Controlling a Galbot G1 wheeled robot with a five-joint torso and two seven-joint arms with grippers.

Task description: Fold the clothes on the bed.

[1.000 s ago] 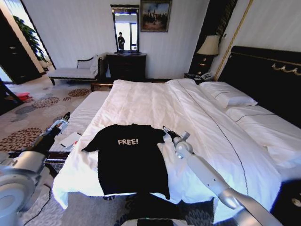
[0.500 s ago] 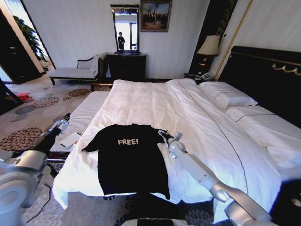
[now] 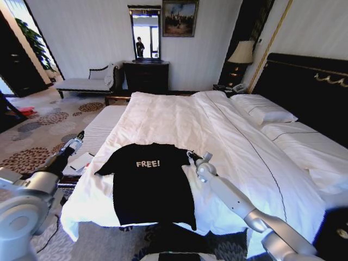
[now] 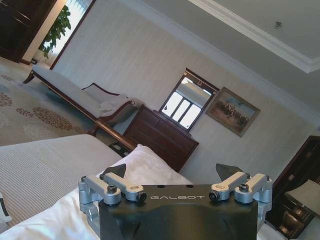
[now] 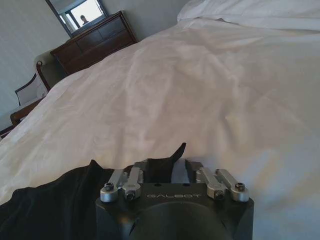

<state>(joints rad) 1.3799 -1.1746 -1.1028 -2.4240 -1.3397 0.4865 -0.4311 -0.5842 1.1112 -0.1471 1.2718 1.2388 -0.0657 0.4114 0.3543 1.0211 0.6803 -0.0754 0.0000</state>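
Nearest, at the foot of the bed [image 3: 239, 147]: a black T-shirt [image 3: 152, 187] lying flat and face up on the white duvet [image 3: 179, 117], hem toward the robot, white "FREE!" lettering on the chest, both short sleeves spread outward.

At the shirt's right sleeve: right gripper [image 3: 191, 155] resting low on the duvet, fingers drawing together, with a fold of black sleeve cloth [image 5: 161, 166] standing up between them in the right wrist view. Closing on the sleeve edge, by the look of it.

Off the bed's left side, above the patterned carpet [image 3: 32, 136]: left gripper [image 3: 79, 135], raised and well apart from the shirt. In the left wrist view [image 4: 172, 172], fingers spread wide, holding nothing.

Likely handling: light, limp fabric, no stiffness, prone to sagging and bunching when lifted, sliding easily over the smooth duvet. Best taken at edges and corners, such as sleeve ends, shoulders or hem, pinching the shirt alone and not the duvet beneath.

Farther back: pillows [image 3: 263, 111] against a dark headboard [image 3: 310, 89], a bedside lamp [image 3: 242, 53], then a dark dresser [image 3: 145, 76] with a mirror [image 3: 144, 33] and a pale chaise [image 3: 86, 82] along the far wall.
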